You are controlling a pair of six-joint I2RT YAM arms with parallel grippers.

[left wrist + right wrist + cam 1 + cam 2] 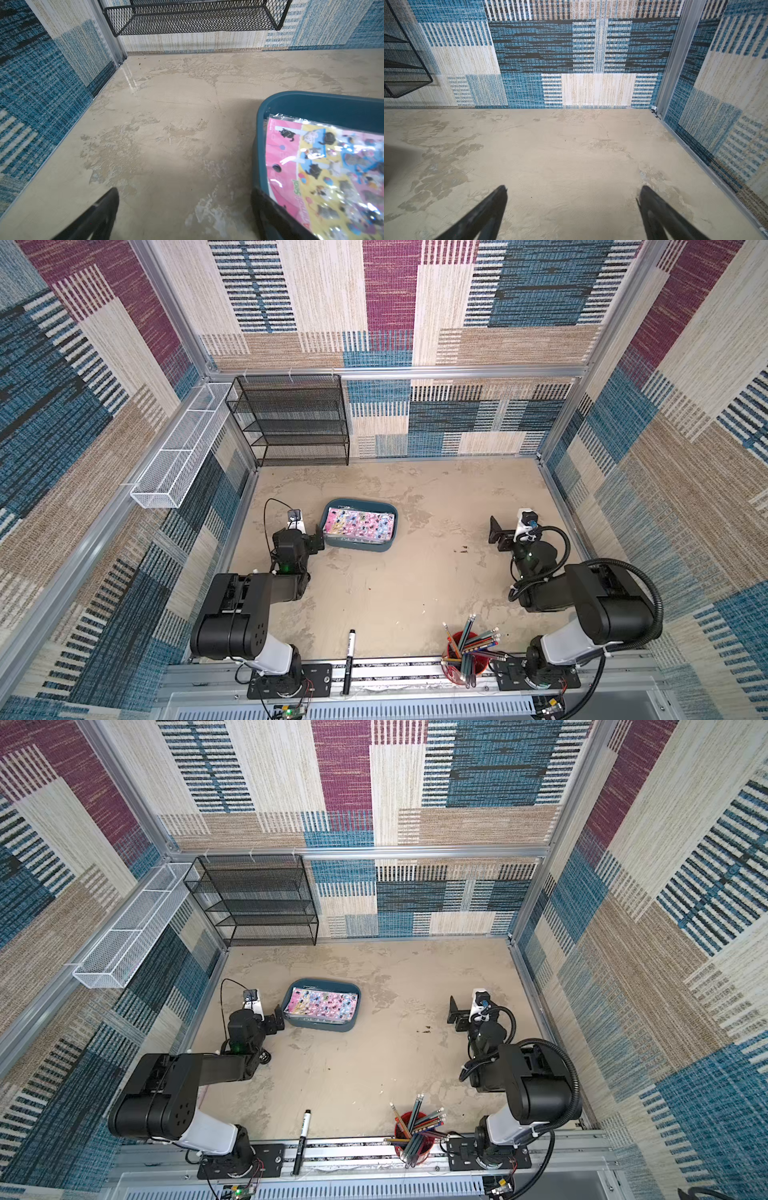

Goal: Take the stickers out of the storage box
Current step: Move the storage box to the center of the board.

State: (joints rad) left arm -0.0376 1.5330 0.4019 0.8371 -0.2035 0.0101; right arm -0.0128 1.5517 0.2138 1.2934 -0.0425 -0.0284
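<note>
Stickers (359,524) lie in the storage box (358,547), left-centre on the tabletop (415,585). The left pincer (318,536), spread, hangs beside its left wall. The right pincer (498,537), spread, is well apart. Glossy sheets may slip, or a finger may shove the rim.

Teal storage box (358,547), pink multicolour stickers (358,526), black mesh rack (291,423), mottled beige tabletop (415,580).

both arms are boxy matte black links. the left arm (232,614) and right arm (602,601) each rise from a white shoulder shell (272,653) on a screwed black base plate (320,672). a ribbed black hose (654,597) runs along the right arm. the left arm carries a thin black cable (266,510) and a green light (285,568). the right gripper (573,188) has tapering black fingers (488,212).
</note>
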